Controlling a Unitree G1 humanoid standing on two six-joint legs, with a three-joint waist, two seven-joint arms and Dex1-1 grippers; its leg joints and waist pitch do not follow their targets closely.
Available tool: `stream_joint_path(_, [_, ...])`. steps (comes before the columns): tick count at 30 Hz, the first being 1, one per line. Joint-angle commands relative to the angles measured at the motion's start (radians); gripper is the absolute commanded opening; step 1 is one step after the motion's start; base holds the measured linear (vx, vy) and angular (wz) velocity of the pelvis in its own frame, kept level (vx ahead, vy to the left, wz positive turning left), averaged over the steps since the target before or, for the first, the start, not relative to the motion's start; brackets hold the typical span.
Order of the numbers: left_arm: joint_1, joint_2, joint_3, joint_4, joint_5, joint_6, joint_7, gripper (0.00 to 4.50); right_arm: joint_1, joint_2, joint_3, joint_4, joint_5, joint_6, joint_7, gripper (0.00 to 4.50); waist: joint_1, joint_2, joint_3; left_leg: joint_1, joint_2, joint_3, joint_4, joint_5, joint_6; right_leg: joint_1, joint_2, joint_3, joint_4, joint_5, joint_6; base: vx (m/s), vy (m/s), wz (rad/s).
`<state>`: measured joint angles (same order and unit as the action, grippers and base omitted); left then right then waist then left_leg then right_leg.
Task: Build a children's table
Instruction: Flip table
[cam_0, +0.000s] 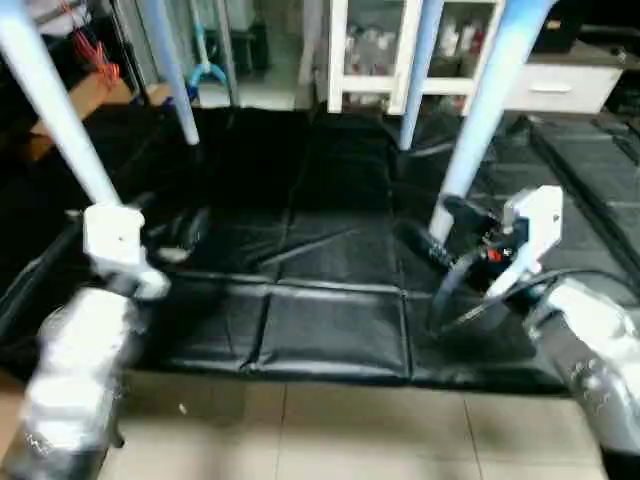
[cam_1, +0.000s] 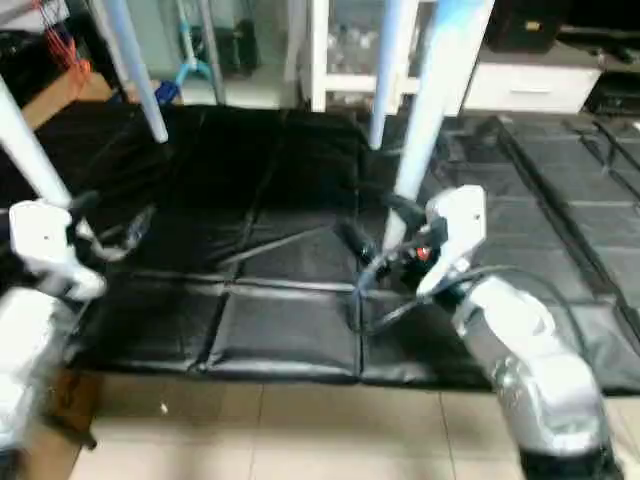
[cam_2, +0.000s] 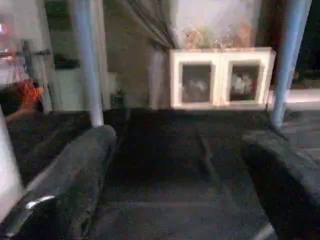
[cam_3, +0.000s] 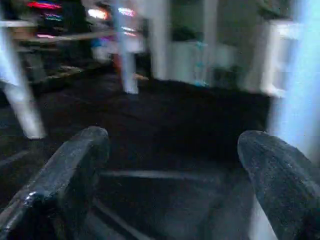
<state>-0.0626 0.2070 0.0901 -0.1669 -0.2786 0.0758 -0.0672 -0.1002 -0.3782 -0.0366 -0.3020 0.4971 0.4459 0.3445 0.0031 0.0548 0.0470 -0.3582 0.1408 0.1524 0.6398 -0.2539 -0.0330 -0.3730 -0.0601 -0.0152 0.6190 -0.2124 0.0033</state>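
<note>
Table legs are standing upright on the black padded mat (cam_0: 330, 320), four pale tapered tubes rising past the top of the head view, which suggests the tabletop is overhead and the table is already on its feet. The near right leg (cam_0: 480, 130) is planted just beside the right hand (cam_0: 440, 250), whose two black fingers are spread wide and holding nothing; that hand is lying closest to any leg, with the leg's long axis running vertically just ahead of its fingertips. The near left leg (cam_0: 55, 110) is coming down just behind the left hand (cam_0: 165, 235), which is also gaping wide and empty, as its wrist view shows with both dark fingers (cam_2: 75, 170) far apart. The two far legs (cam_0: 172, 70) are standing well back toward the white glass-door cabinet (cam_0: 400, 50). Between the four legs the mat is lying open, giving both arms room to draw inward, while the tiled floor (cam_0: 350, 430) is beginning at the mat's near edge.
</note>
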Motion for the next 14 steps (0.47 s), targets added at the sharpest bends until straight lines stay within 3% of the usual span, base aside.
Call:
stream_joint_path(1, [0.041, -0.030, -0.023, -0.063, 0.049, 0.039, 0.073, 4.50, 0.021, 0.019, 0.027, -0.018, -0.068, -0.006, -0.065, 4.44, -0.004, -0.008, -0.045, -0.007, 0.073, -0.028, -0.099, -0.179, -0.006, 0.041, -0.075, 0.041, -0.079, -0.146, -0.230, 0.000, 0.000, 0.00])
stream_joint_path(2, [0.077, -0.056, -0.048, -0.083, 0.101, 0.039, 0.090, 4.50, 0.039, 0.039, 0.044, -0.023, -0.110, -0.028, -0.101, 4.44, -0.006, -0.013, -0.043, -0.010, 0.074, -0.028, -0.100, -0.173, -0.002, 0.041, -0.075, 0.042, -0.082, -0.162, -0.219, 0.000, 0.000, 0.00])
stream_joint_path(3, [0.125, -0.081, -0.085, -0.111, 0.163, 0.043, 0.105, 4.50, 0.059, 0.067, 0.063, -0.023, -0.171, -0.073, -0.144, 4.44, -0.011, -0.008, -0.042, -0.012, 0.075, -0.029, -0.102, -0.166, 0.001, 0.038, -0.076, 0.041, -0.086, -0.192, -0.198, 0.000, 0.000, 0.00])
stream_joint_path(4, [0.138, -0.086, -0.097, -0.111, 0.176, 0.035, 0.106, 4.50, 0.064, 0.077, 0.068, -0.019, -0.190, -0.094, -0.156, 4.44, -0.012, -0.011, -0.041, -0.013, 0.075, -0.031, -0.102, -0.167, 0.004, 0.034, -0.076, 0.042, -0.090, -0.219, -0.180, 0.000, 0.000, 0.00])
stream_joint_path(6, [0.158, -0.093, -0.111, -0.108, 0.189, 0.027, 0.119, 4.50, 0.065, 0.098, 0.073, -0.002, -0.207, -0.110, -0.184, 4.44, -0.015, -0.006, -0.045, -0.009, 0.073, -0.033, -0.101, -0.172, 0.004, 0.029, -0.071, 0.041, -0.090, -0.223, -0.162, 0.000, 0.000, 0.00])
stream_joint_path(7, [0.165, -0.097, -0.113, -0.108, 0.199, 0.023, 0.138, 4.50, 0.063, 0.109, 0.073, 0.008, -0.205, -0.110, -0.192, 4.44, -0.016, -0.009, -0.044, -0.009, 0.073, -0.032, -0.101, -0.164, 0.005, 0.025, -0.067, 0.041, -0.090, -0.196, -0.161, 0.000, 0.000, 0.00])
stream_joint_path(11, [0.191, -0.085, -0.118, -0.086, 0.229, -0.004, 0.152, 4.50, 0.064, 0.121, 0.091, 0.054, -0.211, -0.134, -0.166, 4.44, -0.017, -0.006, -0.044, -0.012, 0.073, -0.035, -0.103, -0.158, 0.012, 0.028, -0.067, 0.038, -0.084, -0.148, -0.170, 0.000, 0.000, 0.00])
stream_joint_path(12, [0.204, -0.092, -0.120, -0.094, 0.237, -0.006, 0.144, 4.50, 0.067, 0.126, 0.099, 0.069, -0.227, -0.152, -0.158, 4.44, -0.016, -0.013, -0.045, -0.014, 0.075, -0.034, -0.103, -0.139, 0.019, 0.029, -0.069, 0.038, -0.081, -0.104, -0.182, 0.000, 0.000, 0.00])
stream_joint_path(14, [0.209, -0.097, -0.120, -0.099, 0.243, -0.004, 0.140, 4.50, 0.066, 0.132, 0.100, 0.075, -0.232, -0.157, -0.157, 4.44, -0.016, -0.009, -0.048, -0.013, 0.076, -0.033, -0.101, -0.112, 0.024, 0.030, -0.068, 0.037, -0.077, -0.057, -0.189, 0.000, 0.000, 0.00])
